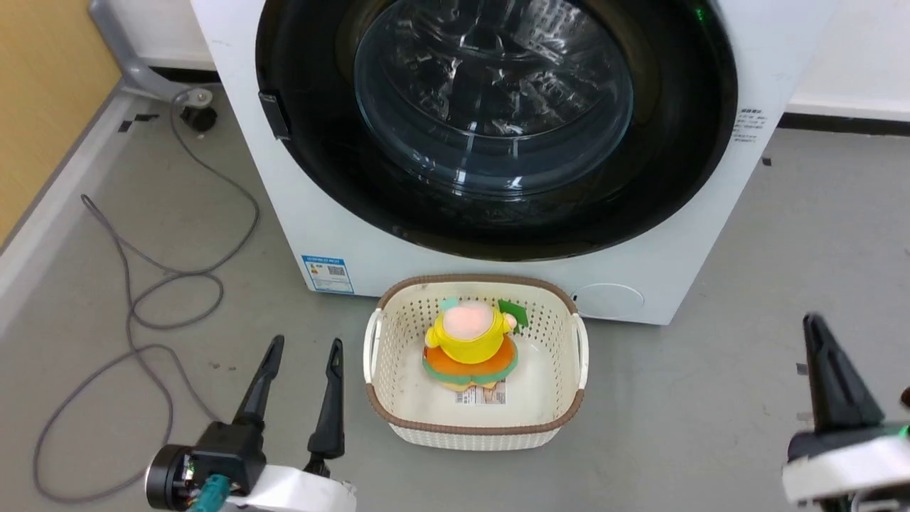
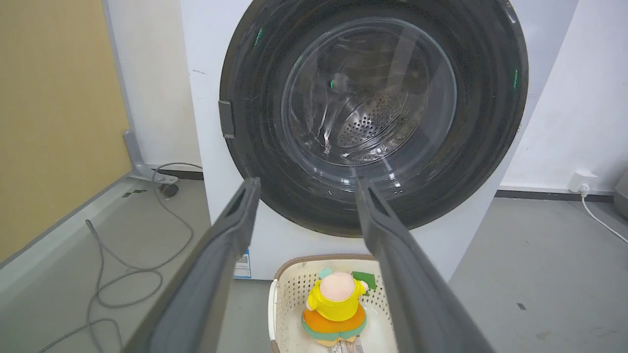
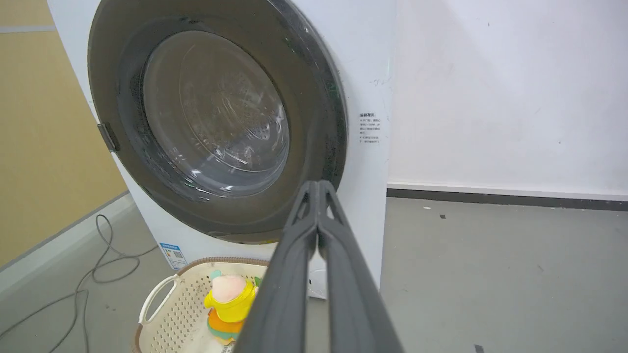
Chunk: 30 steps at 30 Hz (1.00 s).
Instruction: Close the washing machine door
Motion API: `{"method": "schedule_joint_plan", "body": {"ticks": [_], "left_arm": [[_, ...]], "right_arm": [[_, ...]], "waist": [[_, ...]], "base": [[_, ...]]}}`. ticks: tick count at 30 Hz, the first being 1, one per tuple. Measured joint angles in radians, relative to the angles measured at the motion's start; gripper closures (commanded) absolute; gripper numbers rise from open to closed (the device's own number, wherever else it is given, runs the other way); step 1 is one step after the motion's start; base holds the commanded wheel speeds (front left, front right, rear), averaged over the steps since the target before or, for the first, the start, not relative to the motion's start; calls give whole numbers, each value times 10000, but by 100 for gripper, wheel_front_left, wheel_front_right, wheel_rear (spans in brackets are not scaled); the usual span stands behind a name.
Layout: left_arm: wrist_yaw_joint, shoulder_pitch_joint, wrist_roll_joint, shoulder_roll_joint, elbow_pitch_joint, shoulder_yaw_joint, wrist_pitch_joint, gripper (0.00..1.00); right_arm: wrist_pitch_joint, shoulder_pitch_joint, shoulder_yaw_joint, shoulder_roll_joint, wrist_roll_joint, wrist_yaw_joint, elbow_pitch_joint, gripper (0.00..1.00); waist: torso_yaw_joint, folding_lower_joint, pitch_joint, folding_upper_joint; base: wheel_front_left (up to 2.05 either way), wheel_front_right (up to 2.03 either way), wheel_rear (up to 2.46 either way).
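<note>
Before the top-cropped washing machine door (image 1: 490, 107), left claw (image 1: 306, 342) gapes empty, right claw (image 3: 318, 185) pinched.

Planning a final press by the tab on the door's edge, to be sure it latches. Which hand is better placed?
Probably the left hand: it sits on the same side as the tab on the washing machine door; the right hand is across, past the basket.
</note>
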Motion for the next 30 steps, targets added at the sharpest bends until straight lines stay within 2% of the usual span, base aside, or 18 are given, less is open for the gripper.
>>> {"method": "schedule_joint_plan", "body": {"ticks": [2, 3, 4, 5, 10, 21, 22, 30], "left_arm": [[0, 40, 280, 50, 198, -58, 0, 0], [0, 70, 313, 44, 270, -58, 0, 0], [0, 110, 313, 36, 305, -63, 0, 0], [0, 156, 313, 38, 343, -44, 0, 0], [0, 223, 318, 38, 395, -17, 0, 0], [-10, 230, 251, 29, 380, -67, 0, 0], [-6, 227, 226, 25, 378, -65, 15, 100], [-4, 226, 230, 23, 374, -35, 119, 100]], "right_arm": [[0, 315, -90, 115, -531, 0, -128, 100], [2, 473, -159, 230, -685, 0, -201, 73], [0, 621, -240, 353, -853, 0, -309, 2], [2, 758, -272, 449, -966, 0, -403, 0], [0, 1161, -476, 867, -1124, 0, -564, 0], [0, 1317, -548, 1005, -1131, 0, -621, 0], [4, 1314, -550, 1003, -1127, 0, -614, 100], [109, 1313, -527, 1003, -1137, 0, -612, 100]], "waist": [[-15, 0, -86, 0], [-18, 0, -124, 0], [-20, 0, -160, 0], [-23, 0, -195, 0], [14, 0, -264, 0], [134, 0, -286, 0], [138, 0, -287, 0], [106, 0, -311, 0]], "base": [[0, 0, 0], [0, 0, 0], [0, 0, 0], [0, 0, 0], [0, 0, 0], [0, 0, 0], [0, 0, 0], [0, 0, 0]]}}
